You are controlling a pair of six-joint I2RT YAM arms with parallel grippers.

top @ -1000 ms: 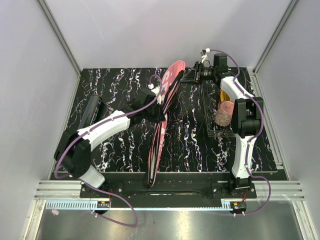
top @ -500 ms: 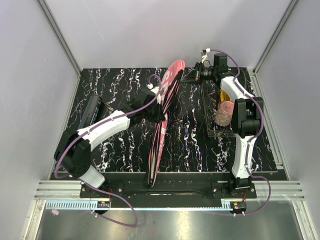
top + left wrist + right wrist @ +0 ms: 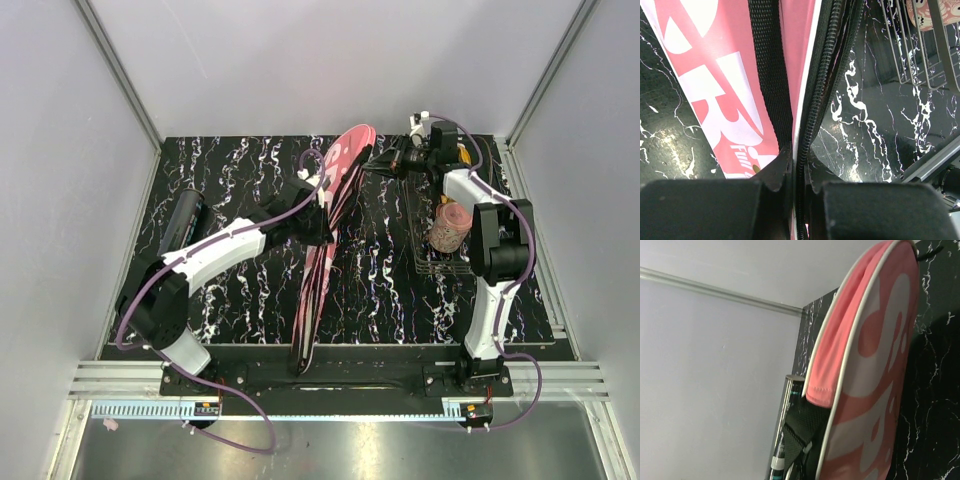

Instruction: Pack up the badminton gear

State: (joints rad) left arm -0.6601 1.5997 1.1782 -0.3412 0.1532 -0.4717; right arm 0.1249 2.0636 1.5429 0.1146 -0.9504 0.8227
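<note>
The long pink cover (image 3: 325, 245) with white lettering stands on its edge down the middle of the table, its wide end at the back. My left gripper (image 3: 322, 212) is shut on its black zipper edge (image 3: 812, 100), and in the left wrist view the fingers (image 3: 777, 172) pinch that edge from both sides. My right gripper (image 3: 383, 163) reaches in from the right, right by the cover's wide far end. Its fingers do not show in the right wrist view, which looks along the pink cover (image 3: 875, 370). A black tube (image 3: 183, 222) lies at the left.
A black wire basket (image 3: 422, 262) stands at the right with a small pinkish cup (image 3: 450, 226) in it. The basket's wires (image 3: 910, 55) are near the cover on the right. The tube (image 3: 782, 435) lies left of the cover near the left wall.
My right gripper has closed and shifted slightly at the cover's far end, with its wrist turned. The cover's top has leaned a little to the right. The left arm holds still.
</note>
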